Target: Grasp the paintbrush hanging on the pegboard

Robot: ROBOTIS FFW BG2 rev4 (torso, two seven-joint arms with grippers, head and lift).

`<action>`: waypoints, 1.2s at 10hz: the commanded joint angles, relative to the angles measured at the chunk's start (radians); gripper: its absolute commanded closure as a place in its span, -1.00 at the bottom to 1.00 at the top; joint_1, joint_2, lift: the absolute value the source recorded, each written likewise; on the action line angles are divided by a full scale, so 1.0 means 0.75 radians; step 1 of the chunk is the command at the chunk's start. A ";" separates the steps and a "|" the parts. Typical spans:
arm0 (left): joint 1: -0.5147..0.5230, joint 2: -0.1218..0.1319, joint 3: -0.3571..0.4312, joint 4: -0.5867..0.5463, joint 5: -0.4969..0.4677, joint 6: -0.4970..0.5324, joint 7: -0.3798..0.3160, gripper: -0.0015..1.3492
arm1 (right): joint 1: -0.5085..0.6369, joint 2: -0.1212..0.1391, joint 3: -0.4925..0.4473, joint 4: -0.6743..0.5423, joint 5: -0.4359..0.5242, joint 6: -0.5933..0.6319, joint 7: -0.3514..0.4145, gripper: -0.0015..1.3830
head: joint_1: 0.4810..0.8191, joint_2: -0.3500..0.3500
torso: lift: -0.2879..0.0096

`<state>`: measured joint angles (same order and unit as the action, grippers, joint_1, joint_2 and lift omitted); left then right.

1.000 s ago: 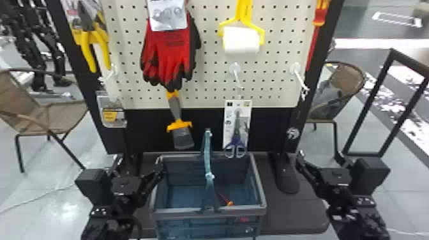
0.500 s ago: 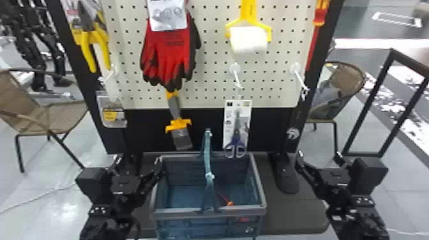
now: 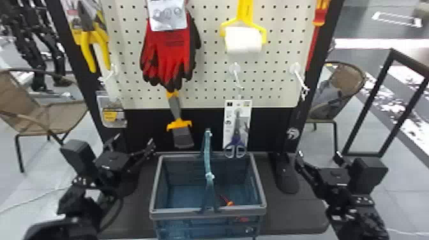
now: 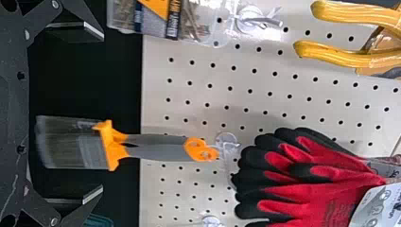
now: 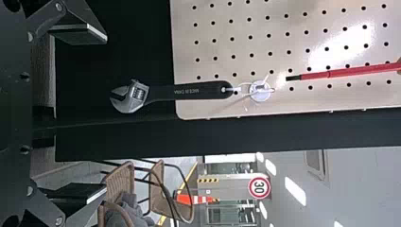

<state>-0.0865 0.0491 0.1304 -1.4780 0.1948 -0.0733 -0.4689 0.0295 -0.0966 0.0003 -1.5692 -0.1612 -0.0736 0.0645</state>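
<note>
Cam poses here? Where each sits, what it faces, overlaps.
Head view: on the head, facing forward-down at the white perforated pegboard and blue-grey plastic basket; left gripper and right gripper at bottom corners.
Left wrist view: on that wrist, facing the grey-and-orange paintbrush; its fingers open.
Right wrist view: on that wrist, facing a black adjustable wrench; its fingers open.
Shared: head and left wrist views both show paintbrush and red-and-black gloves.
</note>
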 commanded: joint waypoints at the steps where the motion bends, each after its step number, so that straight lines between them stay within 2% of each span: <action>1: -0.093 0.035 0.018 0.103 0.039 -0.011 -0.068 -0.74 | 0.000 0.000 0.002 0.000 0.000 0.000 0.000 -0.74 | -0.60 0.00 | 0.26; 3: -0.208 0.082 0.027 0.238 0.076 -0.017 -0.177 -0.74 | -0.002 0.000 0.010 -0.002 0.000 0.000 0.000 -0.74 | -0.60 0.00 | 0.26; 5: -0.310 0.104 0.037 0.341 0.051 0.020 -0.314 -0.74 | -0.011 0.000 0.022 0.002 0.000 0.000 0.000 -0.74 | -0.60 0.00 | 0.26; 7: -0.396 0.127 0.000 0.429 0.041 0.051 -0.391 -0.74 | -0.013 0.000 0.024 0.002 0.000 0.000 0.002 -0.74 | -0.60 0.00 | 0.26; 9: -0.465 0.129 -0.027 0.469 0.029 0.112 -0.434 -0.74 | -0.019 0.000 0.028 0.006 0.000 0.000 0.004 -0.74 | -0.60 0.00 | 0.26; 12: -0.535 0.127 -0.070 0.527 0.031 0.130 -0.473 -0.74 | -0.027 0.000 0.034 0.012 0.000 0.000 0.006 -0.74 | -0.60 0.00 | 0.26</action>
<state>-0.4793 0.1445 0.0851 -1.0900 0.2180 0.0217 -0.8256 0.0102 -0.0966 0.0259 -1.5601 -0.1611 -0.0736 0.0690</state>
